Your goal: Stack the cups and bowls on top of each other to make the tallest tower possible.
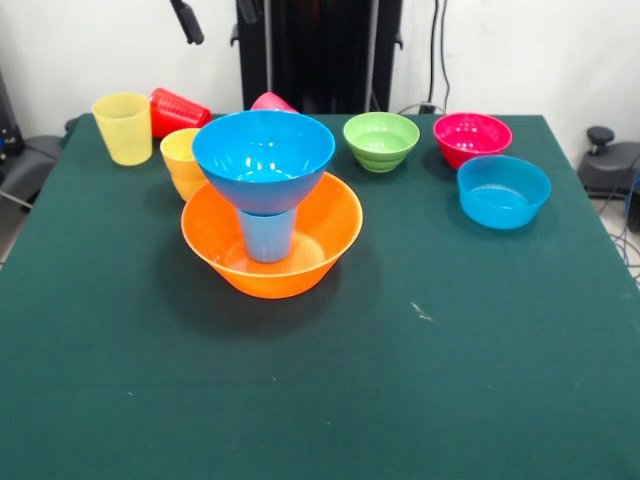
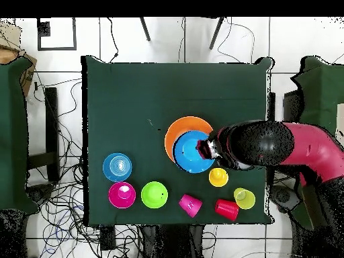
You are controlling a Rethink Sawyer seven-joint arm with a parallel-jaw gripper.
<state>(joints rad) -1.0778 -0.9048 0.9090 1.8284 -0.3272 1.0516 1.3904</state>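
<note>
Tower: a large orange bowl (image 1: 272, 250) sits upright on the green table (image 1: 400, 380). Inside it stands a light blue cup (image 1: 267, 236), mouth up as far as I can judge, and a large blue bowl (image 1: 263, 160) rests upright on top of that cup.

Loose cups: a yellow cup (image 1: 183, 163) stands just behind and beside the tower; a yellow cup (image 1: 123, 127) stands upright near the table's corner; a red cup (image 1: 178, 111) and a pink cup (image 1: 271, 102) lie tipped near the far edge.

Loose bowls: a green bowl (image 1: 381, 140), a magenta bowl (image 1: 472, 138) and a small blue bowl (image 1: 503, 191) sit upright, well apart from the tower.

My arm (image 2: 295, 146) reaches across the table edge in the overhead view, and my gripper (image 2: 215, 148) is up in the air, clear above the large blue bowl. My gripper is open and holds nothing.
</note>
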